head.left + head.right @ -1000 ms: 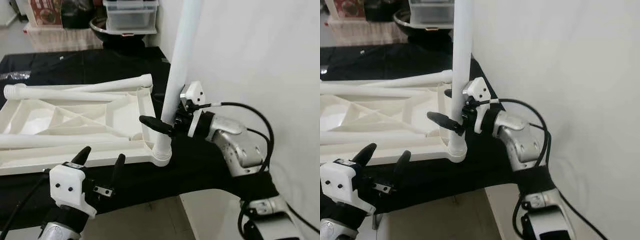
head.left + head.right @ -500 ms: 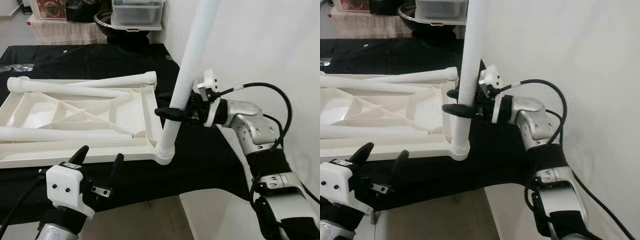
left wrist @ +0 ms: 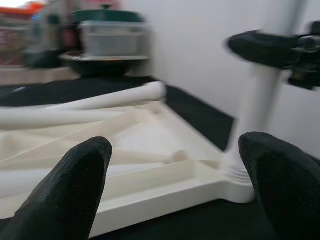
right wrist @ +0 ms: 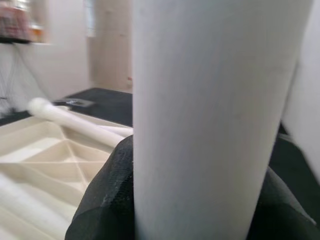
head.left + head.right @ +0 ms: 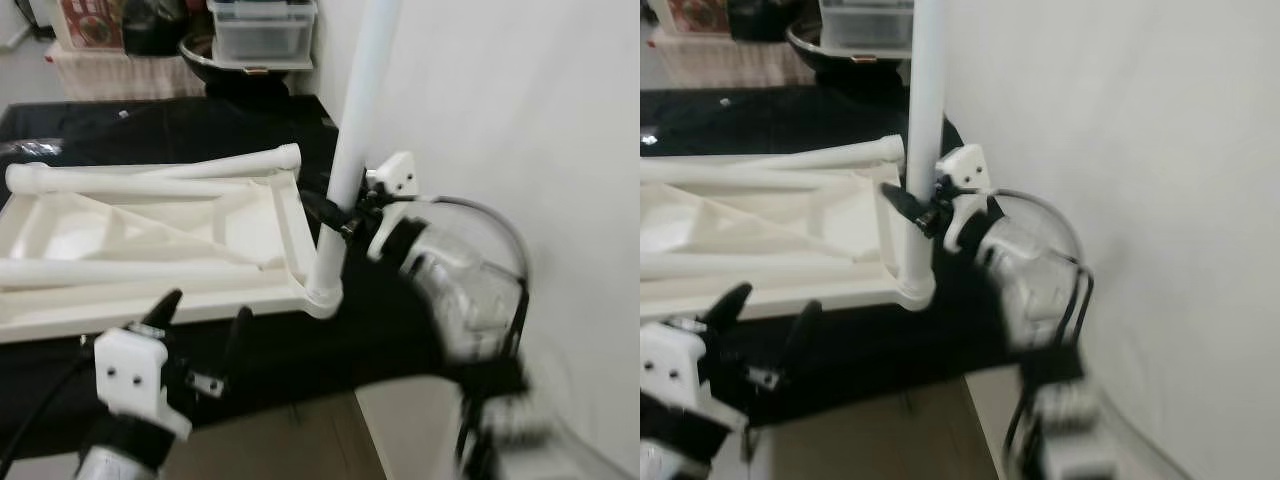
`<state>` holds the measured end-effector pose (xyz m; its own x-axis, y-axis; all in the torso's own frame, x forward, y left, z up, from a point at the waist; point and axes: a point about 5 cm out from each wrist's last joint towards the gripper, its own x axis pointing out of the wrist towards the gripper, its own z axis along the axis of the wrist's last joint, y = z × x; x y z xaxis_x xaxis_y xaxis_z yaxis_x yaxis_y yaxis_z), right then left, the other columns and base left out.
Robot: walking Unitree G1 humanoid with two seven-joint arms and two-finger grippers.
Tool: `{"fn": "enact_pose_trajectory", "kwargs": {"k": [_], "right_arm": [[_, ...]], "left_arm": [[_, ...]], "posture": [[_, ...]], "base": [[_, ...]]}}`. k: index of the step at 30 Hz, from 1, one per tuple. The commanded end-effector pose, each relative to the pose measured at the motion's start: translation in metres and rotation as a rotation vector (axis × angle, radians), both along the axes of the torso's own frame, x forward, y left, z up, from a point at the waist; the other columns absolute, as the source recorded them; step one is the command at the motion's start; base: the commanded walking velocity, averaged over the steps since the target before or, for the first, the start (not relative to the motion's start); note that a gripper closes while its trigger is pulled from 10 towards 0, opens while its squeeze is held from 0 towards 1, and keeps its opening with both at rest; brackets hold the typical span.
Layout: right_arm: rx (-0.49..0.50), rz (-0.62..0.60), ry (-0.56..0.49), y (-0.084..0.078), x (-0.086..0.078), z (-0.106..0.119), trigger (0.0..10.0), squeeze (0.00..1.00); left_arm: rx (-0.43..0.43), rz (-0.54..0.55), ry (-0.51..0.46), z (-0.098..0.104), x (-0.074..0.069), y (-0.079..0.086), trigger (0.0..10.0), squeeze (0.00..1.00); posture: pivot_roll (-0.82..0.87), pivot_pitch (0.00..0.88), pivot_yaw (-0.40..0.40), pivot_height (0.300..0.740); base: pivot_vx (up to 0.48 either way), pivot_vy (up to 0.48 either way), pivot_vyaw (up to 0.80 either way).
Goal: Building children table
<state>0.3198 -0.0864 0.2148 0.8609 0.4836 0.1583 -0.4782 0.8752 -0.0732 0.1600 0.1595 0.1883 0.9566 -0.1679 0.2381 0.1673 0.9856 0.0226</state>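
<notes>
A white plastic tabletop lies upside down on a black-covered surface, with loose white legs resting across it. One white leg stands upright in the near right corner socket. My right gripper is shut on this upright leg partway up; in the right wrist view the leg sits between the black fingers. My left gripper hovers open below the tabletop's near edge, its fingertips apart and nothing between them.
A white wall rises close on the right. A clear storage bin and a dark bowl stand beyond the far end of the black surface. Bare floor lies below the near edge.
The upright leg leans about as it did at first, with the right gripper still on it. The right arm is motion-blurred. The left gripper has stayed put.
</notes>
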Motion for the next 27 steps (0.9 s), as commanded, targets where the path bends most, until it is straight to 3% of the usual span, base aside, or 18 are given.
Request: {"fn": "enact_pose_trajectory", "kwargs": {"k": [1,3,9,10,11,12,18,27], "right_arm": [[-0.12,-0.081,0.207,0.0,-0.002,-0.046,0.0,0.0],[-0.105,-0.05,0.197,0.019,-0.006,-0.045,0.0,0.0],[-0.098,-0.031,0.167,0.029,-0.005,-0.037,0.0,0.0],[-0.086,-0.039,0.146,0.029,-0.004,-0.033,10.0,0.0],[-0.069,-0.041,0.129,0.027,-0.003,-0.03,10.0,0.0],[-0.05,-0.042,0.118,0.027,-0.005,-0.026,10.0,1.0],[0.019,0.017,0.055,0.02,-0.009,-0.012,10.0,1.0],[0.029,0.089,0.06,0.007,-0.027,-0.024,10.0,1.0]], "left_arm": [[-0.004,-0.006,0.007,0.0,0.001,0.0,10.0,0.0],[-0.007,-0.012,0.006,-0.001,0.003,-0.001,10.0,0.0],[-0.009,-0.015,0.004,-0.001,0.005,-0.002,10.0,0.0],[-0.008,-0.011,0.004,-0.002,0.006,-0.001,10.0,0.0],[-0.007,-0.007,0.004,-0.002,0.006,-0.001,10.0,0.0],[-0.008,-0.003,0.004,-0.002,0.007,0.0,10.0,0.0],[-0.005,-0.001,0.01,-0.003,0.008,0.001,10.0,0.0],[0.002,0.008,0.021,-0.006,0.013,0.005,10.0,0.0]], "posture": [[0.11,0.103,-0.092,0.74],[0.11,0.106,-0.093,0.74],[0.1,0.097,-0.097,0.74],[0.1,0.094,-0.098,0.74],[0.1,0.093,-0.097,0.74],[0.1,0.093,-0.097,0.74],[0.09,0.091,-0.093,0.74],[0.07,0.09,-0.079,0.74]], "base": [[0.0,0.0,0.0],[0.0,0.0,0.0],[0.0,0.0,0.0],[0.0,0.0,0.0],[0.0,0.0,0.0],[0.0,0.0,0.0],[0.0,0.0,0.0],[0.0,0.0,0.0]]}}
